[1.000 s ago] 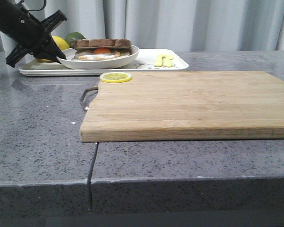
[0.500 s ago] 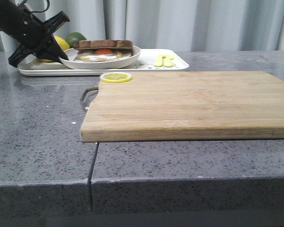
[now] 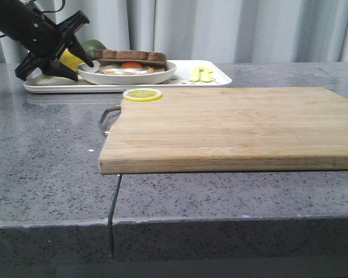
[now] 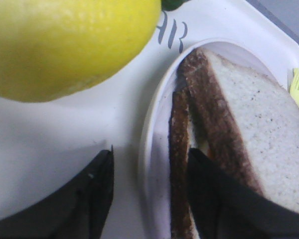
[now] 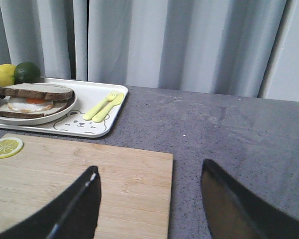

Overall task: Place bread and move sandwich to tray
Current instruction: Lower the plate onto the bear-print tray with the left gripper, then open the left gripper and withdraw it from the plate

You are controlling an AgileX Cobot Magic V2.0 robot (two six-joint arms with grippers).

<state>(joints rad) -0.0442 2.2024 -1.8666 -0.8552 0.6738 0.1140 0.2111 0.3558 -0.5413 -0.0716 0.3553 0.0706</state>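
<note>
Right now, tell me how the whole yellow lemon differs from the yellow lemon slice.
The whole yellow lemon is round and uncut with only rind showing; the yellow lemon slice is a thin flat disc showing its segments. The whole lemon sits on the white rectangular tray beside the round white plate; the slice lies on the wooden cutting board. Both are yellow.

A staged kitchen counter, we think, set up for a robot.

We see a grey speckled stone countertop (image 3: 52,174) bearing a wooden cutting board (image 3: 232,127), with a lemon slice (image 3: 142,94) at the board's far left corner. Behind the board sits a white tray (image 5: 92,127) printed with a bear drawing, carrying a plated egg sandwich (image 3: 130,61), a lemon (image 5: 1,73), a lime (image 5: 26,72) and yellow plastic cutlery (image 5: 104,105). Behind the tray, plain grey curtains (image 5: 179,45) close off the background, studio-like.
</note>
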